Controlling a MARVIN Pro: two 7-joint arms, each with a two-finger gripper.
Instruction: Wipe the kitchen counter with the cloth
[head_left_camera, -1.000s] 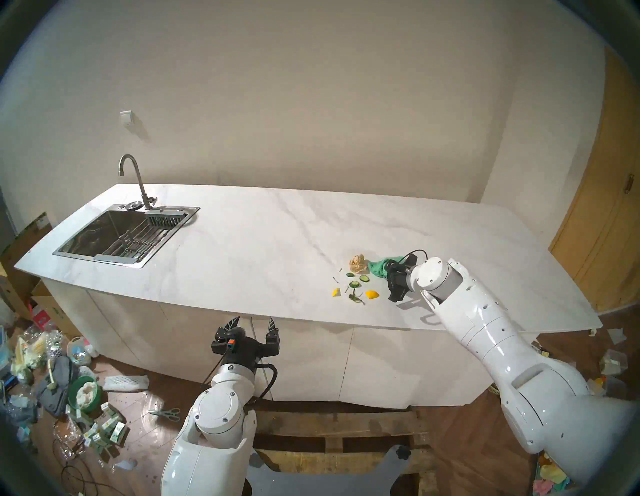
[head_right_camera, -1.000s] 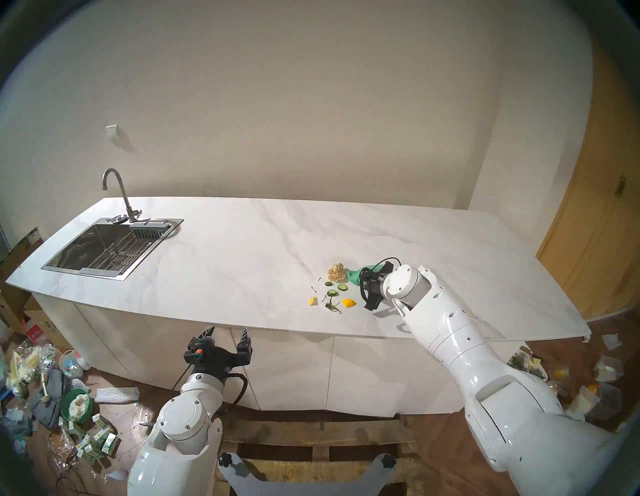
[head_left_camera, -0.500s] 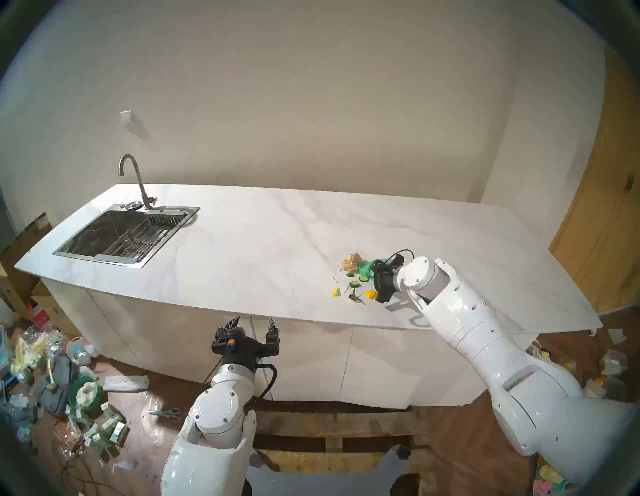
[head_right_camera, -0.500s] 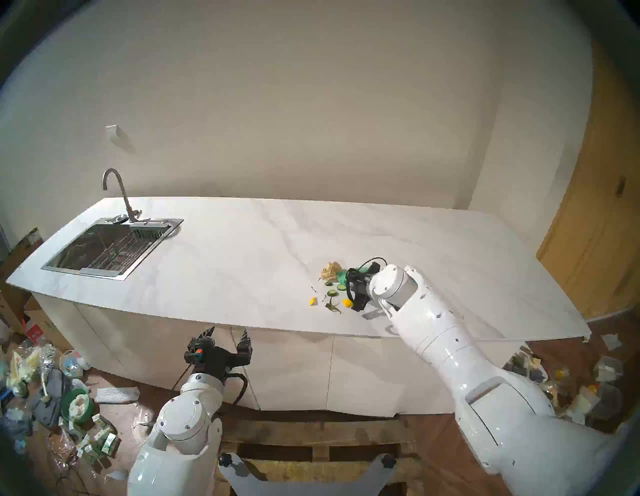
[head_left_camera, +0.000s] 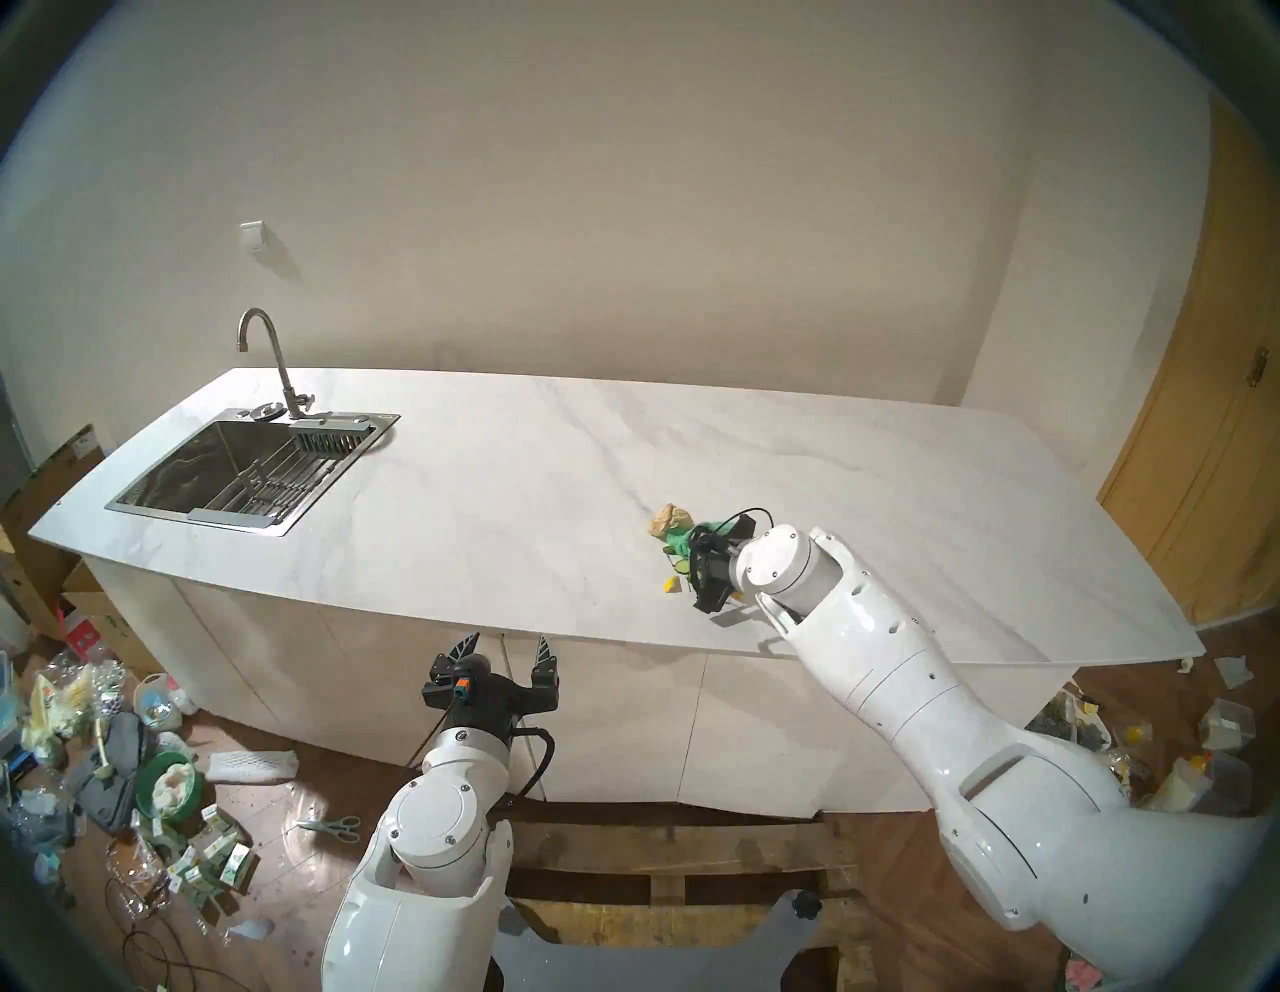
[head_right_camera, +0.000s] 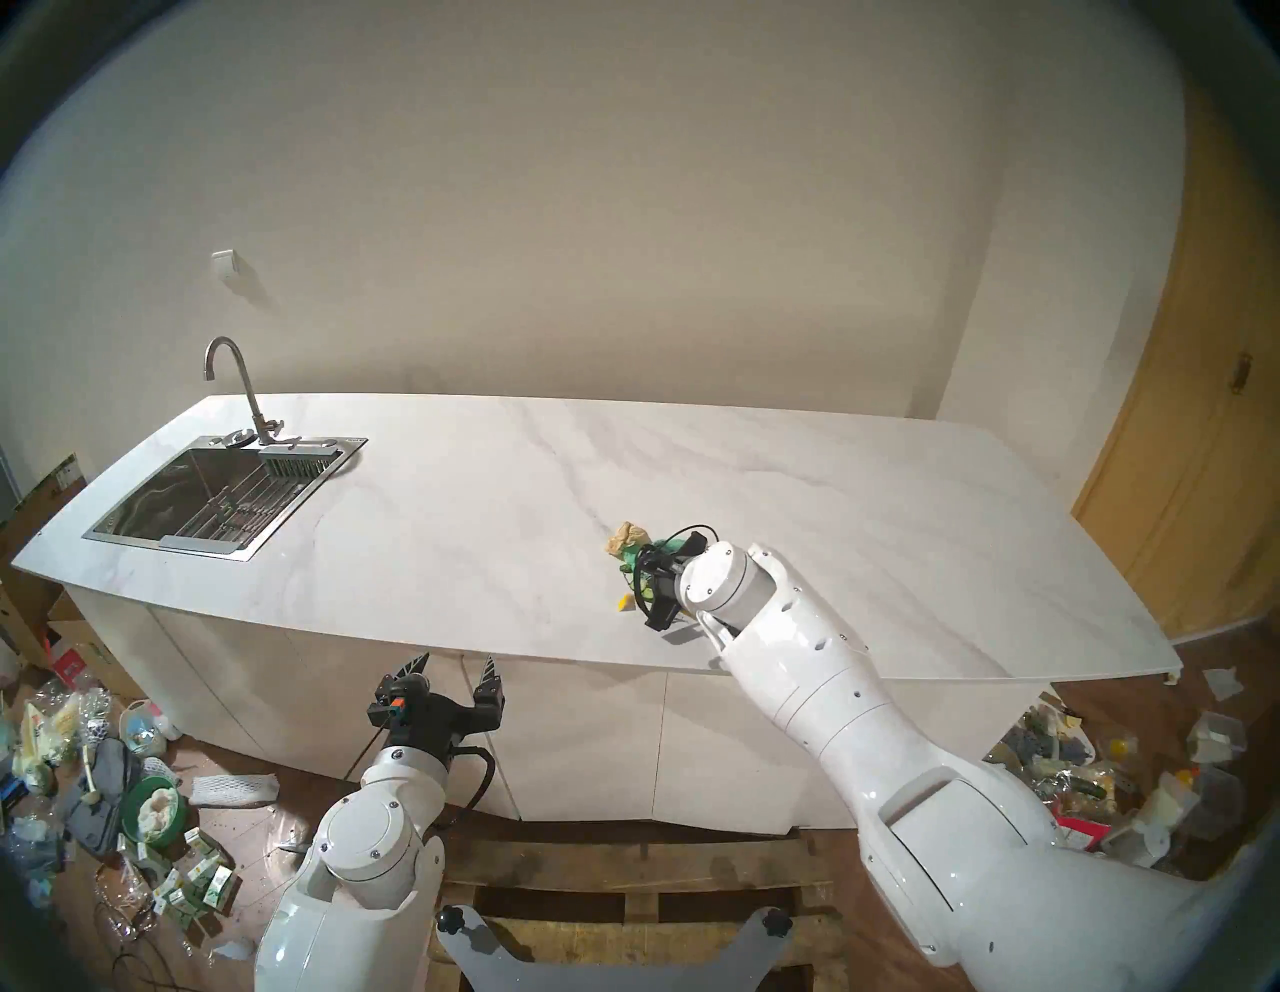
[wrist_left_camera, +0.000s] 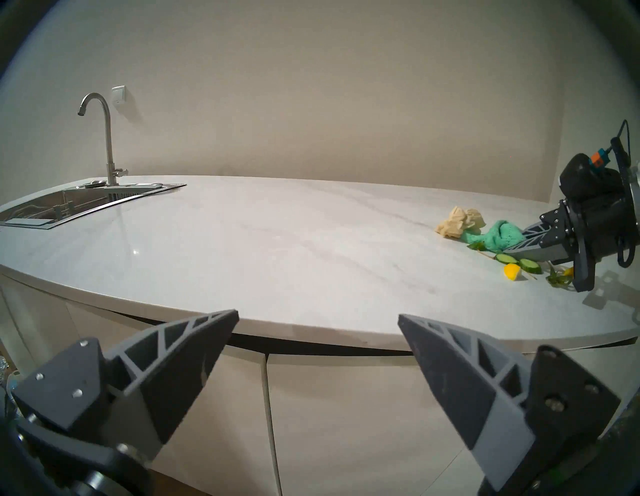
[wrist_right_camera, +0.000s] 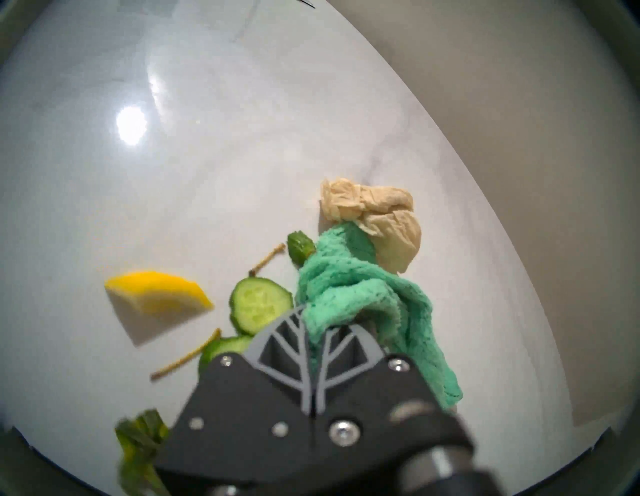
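On the right half of the kitchen counter (head_left_camera: 485, 499), near the front edge, your right gripper (wrist_right_camera: 313, 346) is pinching the cloth (wrist_right_camera: 349, 287), fingers closed tight on a bunched fold of it. That teal rag is lying low on the marble and pressing against the paper wad (wrist_right_camera: 374, 214) ahead of it, with a cucumber slice (wrist_right_camera: 259, 304) and a lemon wedge (wrist_right_camera: 156, 294) just beside the fingers (a second slice is tucked partly under the gripper body). A leafy scrap (wrist_right_camera: 138, 440) is sitting near the wrist, blurred.

Your left gripper (head_left_camera: 505, 648) is hanging at about counter height in front of the cabinets, jaws spread, holding nothing.

Judging by the layout, you are mid-stroke, sweeping the scraps leftward toward the sink (head_left_camera: 173, 478), which is well apart from the pile. Next move is calling for steady downward contact so the rag stays flat, and a path wide enough to gather the lemon wedge rather than slipping past it; the round slices are looking likely to roll or slide out sideways
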